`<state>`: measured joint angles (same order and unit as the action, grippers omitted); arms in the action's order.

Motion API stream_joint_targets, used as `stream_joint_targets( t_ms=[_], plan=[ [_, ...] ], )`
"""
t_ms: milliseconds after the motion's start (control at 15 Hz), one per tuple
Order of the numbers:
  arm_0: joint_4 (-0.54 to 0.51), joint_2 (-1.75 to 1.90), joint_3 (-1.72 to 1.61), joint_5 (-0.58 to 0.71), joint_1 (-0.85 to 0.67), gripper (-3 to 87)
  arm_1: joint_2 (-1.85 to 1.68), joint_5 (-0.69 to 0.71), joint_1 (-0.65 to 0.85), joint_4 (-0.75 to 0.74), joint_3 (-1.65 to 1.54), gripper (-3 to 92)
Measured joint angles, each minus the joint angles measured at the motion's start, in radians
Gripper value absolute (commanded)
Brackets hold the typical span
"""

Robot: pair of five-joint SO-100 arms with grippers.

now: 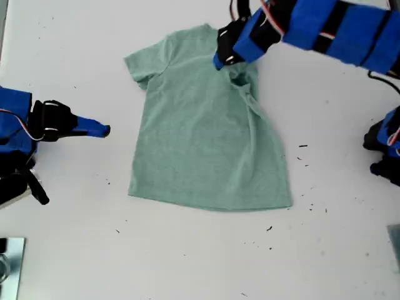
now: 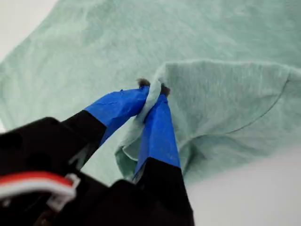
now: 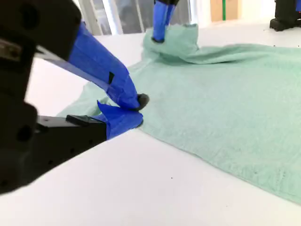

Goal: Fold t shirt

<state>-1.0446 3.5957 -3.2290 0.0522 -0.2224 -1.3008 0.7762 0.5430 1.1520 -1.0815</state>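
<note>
While my first gripper (image 2: 151,96) pinches the t shirt (image 1: 206,137), my second gripper (image 3: 134,110) sits closed, empty, beside it.

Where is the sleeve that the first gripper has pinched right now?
In the exterior view, the t shirt lies mid-table; its pinched sleeve is folded inward at the upper right of the shirt, under my first gripper, beside the collar.

Bright, even light; soft, faint shadows.
</note>
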Motion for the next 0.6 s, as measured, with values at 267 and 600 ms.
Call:
stream_joint_targets(
  t_ms=[267, 600],
  plan=[
    [0.000, 0.000, 0.000, 0.000, 0.000, -0.1, 0.164, -0.043, -0.017, -0.081, 0.035, 21.7],
    [0.000, 0.000, 0.000, 0.000, 0.000, 2.6, -0.106, 0.006, -0.015, 0.147, 0.043, 21.7]
  ],
)
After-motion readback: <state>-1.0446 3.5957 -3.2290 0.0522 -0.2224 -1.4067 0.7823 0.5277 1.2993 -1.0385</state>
